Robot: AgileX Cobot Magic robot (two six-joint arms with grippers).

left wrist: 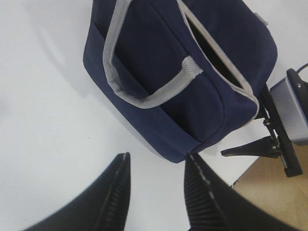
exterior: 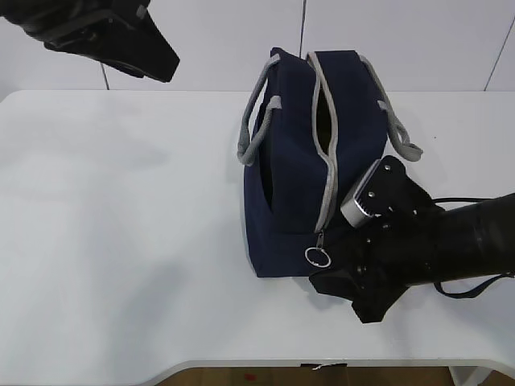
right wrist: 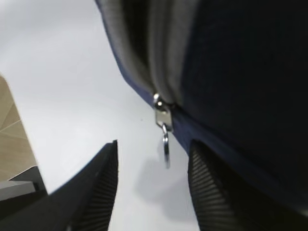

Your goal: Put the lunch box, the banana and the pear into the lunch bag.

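Observation:
The navy lunch bag [exterior: 298, 177] stands in the middle of the white table, its grey zipper partly undone along the top so that a dark slit shows. Its ring pull [exterior: 318, 256] hangs at the near end. My right gripper [exterior: 342, 293] sits low at that end, open. In the right wrist view the ring pull [right wrist: 166, 144] dangles between the fingertips, touching neither. My left gripper [exterior: 157, 60] hovers high at the back left, open and empty, looking down on the lunch bag [left wrist: 159, 67]. The lunch box, banana and pear are out of view.
Two grey handles [exterior: 256, 129] arch off the bag's sides. The table's front edge [exterior: 241, 363] runs close in front of the right arm, and a wall stands behind the table. Bare white tabletop [exterior: 121, 201] spreads left of the bag.

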